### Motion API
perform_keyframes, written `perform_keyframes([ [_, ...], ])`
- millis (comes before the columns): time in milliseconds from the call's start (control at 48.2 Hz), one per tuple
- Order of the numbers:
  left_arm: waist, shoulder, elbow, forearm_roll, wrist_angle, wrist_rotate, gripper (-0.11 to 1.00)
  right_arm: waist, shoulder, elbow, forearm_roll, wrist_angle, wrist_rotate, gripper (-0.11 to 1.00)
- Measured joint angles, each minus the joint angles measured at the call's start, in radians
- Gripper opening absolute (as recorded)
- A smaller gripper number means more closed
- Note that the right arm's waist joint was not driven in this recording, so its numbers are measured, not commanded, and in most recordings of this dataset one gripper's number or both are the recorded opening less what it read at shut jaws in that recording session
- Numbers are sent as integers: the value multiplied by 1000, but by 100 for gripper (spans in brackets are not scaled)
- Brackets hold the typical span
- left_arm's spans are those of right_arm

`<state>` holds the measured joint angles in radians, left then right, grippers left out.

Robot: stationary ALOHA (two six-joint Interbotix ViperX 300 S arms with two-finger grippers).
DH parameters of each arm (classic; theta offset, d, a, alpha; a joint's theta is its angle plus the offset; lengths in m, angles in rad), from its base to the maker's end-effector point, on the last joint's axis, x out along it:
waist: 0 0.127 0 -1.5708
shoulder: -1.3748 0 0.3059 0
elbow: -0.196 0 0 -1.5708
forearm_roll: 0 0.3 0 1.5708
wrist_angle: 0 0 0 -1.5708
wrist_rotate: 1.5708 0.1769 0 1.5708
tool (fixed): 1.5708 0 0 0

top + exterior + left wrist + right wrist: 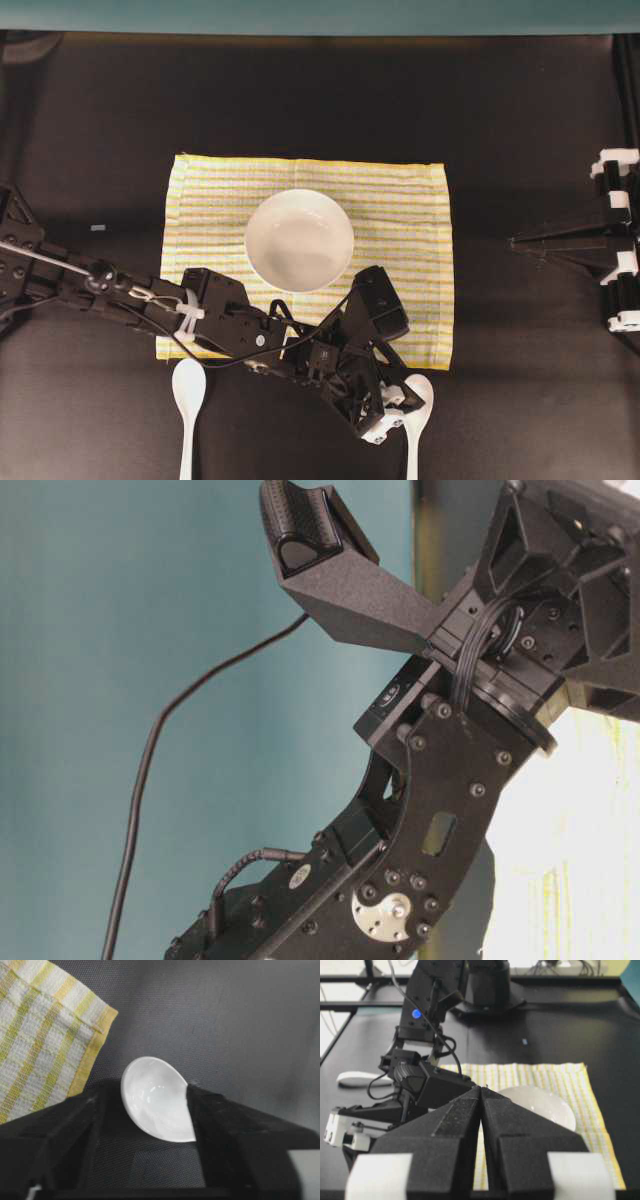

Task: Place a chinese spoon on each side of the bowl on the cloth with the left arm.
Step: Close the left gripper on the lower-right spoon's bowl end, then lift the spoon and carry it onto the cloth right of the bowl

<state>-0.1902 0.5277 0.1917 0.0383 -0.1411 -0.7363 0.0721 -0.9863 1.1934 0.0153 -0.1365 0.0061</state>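
The left gripper (397, 415) is straddling a white spoon (418, 398) with jaws partly open, just off the cloth's (400, 210) near-right corner. The bowl (299, 240) is sitting mid-cloth. Another spoon (188, 385) is lying near-left. The right gripper (481, 1091) is resting pressed closed.

It looked like a robotics lab: a black table (120, 120) against a teal backdrop (150, 610), with a cabled arm (230, 325) mounted at the table's edge.
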Motion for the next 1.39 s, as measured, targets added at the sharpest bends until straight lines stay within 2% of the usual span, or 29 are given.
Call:
perform_keyframes([
  [166, 2, 2, -5, 2, 14, 5, 14, 0, 0, 2, 0, -2, 0, 0],
  [228, 3, 0, -6, 2, 21, 6, 5, 0, 0, 2, 2, 0, -2, 0],
  [373, 17, -26, -9, 2, 67, 29, 5, 0, 0, 0, 0, 0, 0, 0],
  [539, 64, -114, -28, 2, 207, 81, 5, 0, -2, 2, 2, 0, 0, 0],
  [726, 160, -204, -48, 2, 388, 149, 5, 0, -3, 2, 0, 0, 0, 0],
  [871, 247, -233, -71, 2, 466, 187, 5, 0, -5, 2, 2, -2, -2, 0],
  [1058, 334, -233, -92, 2, 497, 224, 5, 0, -6, 2, 2, -2, 0, 0],
  [1390, 356, -221, -100, 2, 492, 209, 5, 0, -6, 2, 0, 0, -2, 0],
])
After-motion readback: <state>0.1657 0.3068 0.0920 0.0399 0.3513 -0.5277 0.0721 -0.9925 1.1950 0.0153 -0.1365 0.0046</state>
